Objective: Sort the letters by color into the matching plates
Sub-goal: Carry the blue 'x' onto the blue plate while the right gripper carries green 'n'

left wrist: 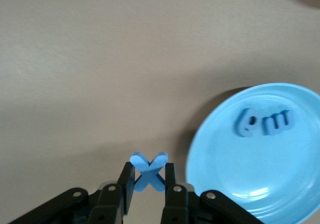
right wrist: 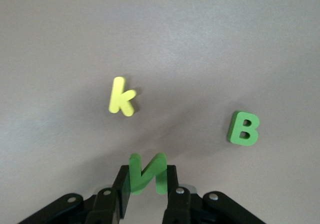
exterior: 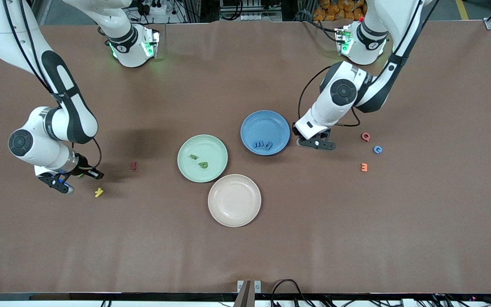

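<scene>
Letters: the green plate [exterior: 202, 158] holds two green ones [exterior: 199, 161]; the blue plate [exterior: 265, 132], at its 2 o'clock, holds blue ones [exterior: 262, 145]. Left hand [left wrist: 149, 184], beside the blue plate, grips a blue X [left wrist: 148, 170]. Right hand [right wrist: 148, 186], at the right arm's end of the worktop, grips a green N [right wrist: 147, 172]. Outstanding, by my estimate: both held letters, green B [right wrist: 243, 128], blue C [exterior: 377, 149].

Round blue plate [exterior: 249, 128]: toward your left arm's end, holding two chunky blue letters [exterior: 263, 145].
Round mint-green plate [exterior: 218, 147]: beside it, nearer the camera, holding two green letters [exterior: 199, 161].
Round beige plate [exterior: 234, 200]: nearest the camera.
Loose blue letter C [exterior: 377, 149]: between the pink letter [exterior: 365, 136] and the orange letter [exterior: 364, 167].
</scene>
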`<act>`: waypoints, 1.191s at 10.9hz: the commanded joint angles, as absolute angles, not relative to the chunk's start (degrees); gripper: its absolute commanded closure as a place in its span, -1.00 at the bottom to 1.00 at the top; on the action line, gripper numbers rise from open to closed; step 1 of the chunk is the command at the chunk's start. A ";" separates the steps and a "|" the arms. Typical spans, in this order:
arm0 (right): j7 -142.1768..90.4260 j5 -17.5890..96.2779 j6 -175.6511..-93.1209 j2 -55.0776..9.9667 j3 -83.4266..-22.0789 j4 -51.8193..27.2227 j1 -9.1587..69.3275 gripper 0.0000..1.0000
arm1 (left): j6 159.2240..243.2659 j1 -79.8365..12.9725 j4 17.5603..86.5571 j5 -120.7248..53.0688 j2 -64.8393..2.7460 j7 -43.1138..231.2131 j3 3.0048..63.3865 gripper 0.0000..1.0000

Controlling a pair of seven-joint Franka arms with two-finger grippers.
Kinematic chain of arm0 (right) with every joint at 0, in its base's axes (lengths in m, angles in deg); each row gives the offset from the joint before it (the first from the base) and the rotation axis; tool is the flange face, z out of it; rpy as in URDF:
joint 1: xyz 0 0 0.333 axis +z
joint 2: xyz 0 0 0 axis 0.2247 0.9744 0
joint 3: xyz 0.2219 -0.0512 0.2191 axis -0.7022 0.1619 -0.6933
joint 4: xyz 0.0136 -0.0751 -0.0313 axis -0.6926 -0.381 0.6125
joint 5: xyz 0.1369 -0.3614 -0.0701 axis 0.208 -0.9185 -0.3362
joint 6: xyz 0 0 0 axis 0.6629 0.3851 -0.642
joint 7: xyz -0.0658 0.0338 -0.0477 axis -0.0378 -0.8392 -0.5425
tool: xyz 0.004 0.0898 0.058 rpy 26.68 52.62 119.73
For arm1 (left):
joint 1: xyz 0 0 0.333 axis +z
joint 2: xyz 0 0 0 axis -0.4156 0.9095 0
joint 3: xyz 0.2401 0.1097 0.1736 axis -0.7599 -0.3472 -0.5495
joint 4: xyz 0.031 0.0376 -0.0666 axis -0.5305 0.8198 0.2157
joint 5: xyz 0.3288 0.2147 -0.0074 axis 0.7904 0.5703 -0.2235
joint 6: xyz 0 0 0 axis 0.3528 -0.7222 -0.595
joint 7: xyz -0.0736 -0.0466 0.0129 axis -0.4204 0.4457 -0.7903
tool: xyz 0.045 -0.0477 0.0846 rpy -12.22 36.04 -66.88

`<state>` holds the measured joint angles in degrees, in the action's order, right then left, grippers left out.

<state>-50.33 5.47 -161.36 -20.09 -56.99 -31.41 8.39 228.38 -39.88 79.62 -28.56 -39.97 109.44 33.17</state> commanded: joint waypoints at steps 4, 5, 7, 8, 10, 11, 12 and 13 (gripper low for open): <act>-50.59 5.22 -160.18 -21.94 -57.59 -30.96 13.24 0.52 | 227.52 -43.01 73.38 -29.14 -35.40 120.89 35.96 1.00; -50.86 5.31 -160.09 -22.02 -57.67 -30.96 14.12 0.52 | 227.69 -43.10 73.11 -29.14 -34.88 121.87 36.66 1.00; -52.25 5.31 -160.01 -22.11 -57.67 -31.05 16.05 0.52 | 228.22 -45.02 72.67 -29.05 -33.91 124.24 36.84 1.00; -53.13 5.31 -160.09 -22.20 -57.67 -30.96 17.19 0.52 | 228.92 -45.56 72.67 -27.40 -33.82 126.08 36.84 1.00; -53.41 5.40 -160.01 -22.55 -57.67 -30.96 19.48 0.52 | 229.01 -46.44 72.23 -23.45 -33.03 131.34 36.93 1.00; -53.41 5.49 -160.01 -22.73 -57.67 -30.87 21.06 0.52 | 229.01 -46.79 71.88 -22.39 -32.42 133.20 37.02 1.00; -53.41 5.49 -158.61 -22.90 -57.67 -30.18 22.46 0.52 | 229.01 -47.14 71.53 -22.20 -32.15 133.82 37.02 1.00; -53.49 5.49 -156.16 -22.99 -57.67 -28.87 24.22 0.52 | 229.01 -47.23 71.35 -22.20 -31.80 133.83 37.02 1.00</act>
<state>-52.50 5.51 -160.38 -21.44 -57.87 -30.21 21.13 228.75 -46.70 72.92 -24.04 -33.27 131.34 36.98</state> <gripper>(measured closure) 0.670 0.718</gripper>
